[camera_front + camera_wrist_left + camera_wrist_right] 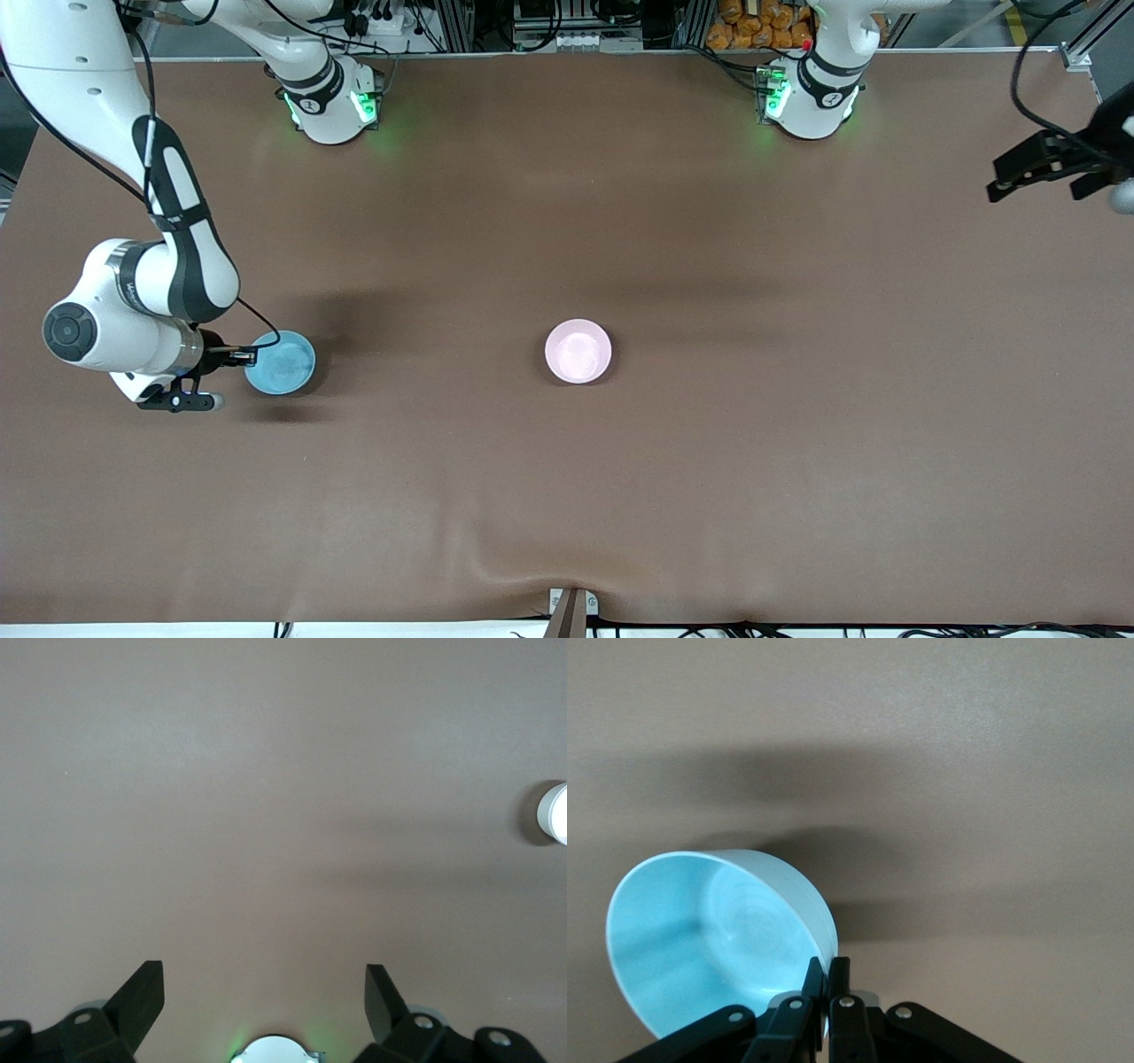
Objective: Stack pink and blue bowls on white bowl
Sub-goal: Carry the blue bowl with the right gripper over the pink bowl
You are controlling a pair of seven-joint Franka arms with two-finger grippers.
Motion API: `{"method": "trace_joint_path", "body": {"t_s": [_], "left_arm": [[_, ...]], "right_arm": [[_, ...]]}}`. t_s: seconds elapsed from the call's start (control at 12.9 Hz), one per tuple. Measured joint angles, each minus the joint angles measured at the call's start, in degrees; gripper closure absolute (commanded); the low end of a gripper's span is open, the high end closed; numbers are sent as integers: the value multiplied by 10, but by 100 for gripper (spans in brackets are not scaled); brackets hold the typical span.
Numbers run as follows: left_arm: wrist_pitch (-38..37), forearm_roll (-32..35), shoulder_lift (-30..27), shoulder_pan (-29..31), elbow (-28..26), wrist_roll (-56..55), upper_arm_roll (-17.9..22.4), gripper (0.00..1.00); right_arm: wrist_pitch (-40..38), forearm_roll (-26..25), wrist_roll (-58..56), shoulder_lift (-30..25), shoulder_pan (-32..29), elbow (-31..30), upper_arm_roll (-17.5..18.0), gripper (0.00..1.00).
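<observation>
Right gripper (826,979): jaws pressed together on the rim of the blue bowl (280,362), pinching its wall; the bowl is at the right arm's end of the bench (620,496), whether lifted or resting cannot be told. Left gripper (264,992): jaws spread wide, holding nothing, moving high over the left arm's end of the bench. Pink bowl (578,351) stands upright at mid-bench, well apart from the blue bowl, untouched. No legible labels or writing on either bowl.

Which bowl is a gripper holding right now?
The blue bowl, its rim pinched in the right gripper. The pink bowl sits untouched mid-table.
</observation>
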Motion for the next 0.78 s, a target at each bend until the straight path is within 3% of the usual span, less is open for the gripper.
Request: {"method": "trace_joint_path", "body": {"t_s": [0.78], "left_arm": [[3,16,6,-3,-1,6,5,0]], "right_arm": [[-91,137,14,-85,8,7,70,95]]}}
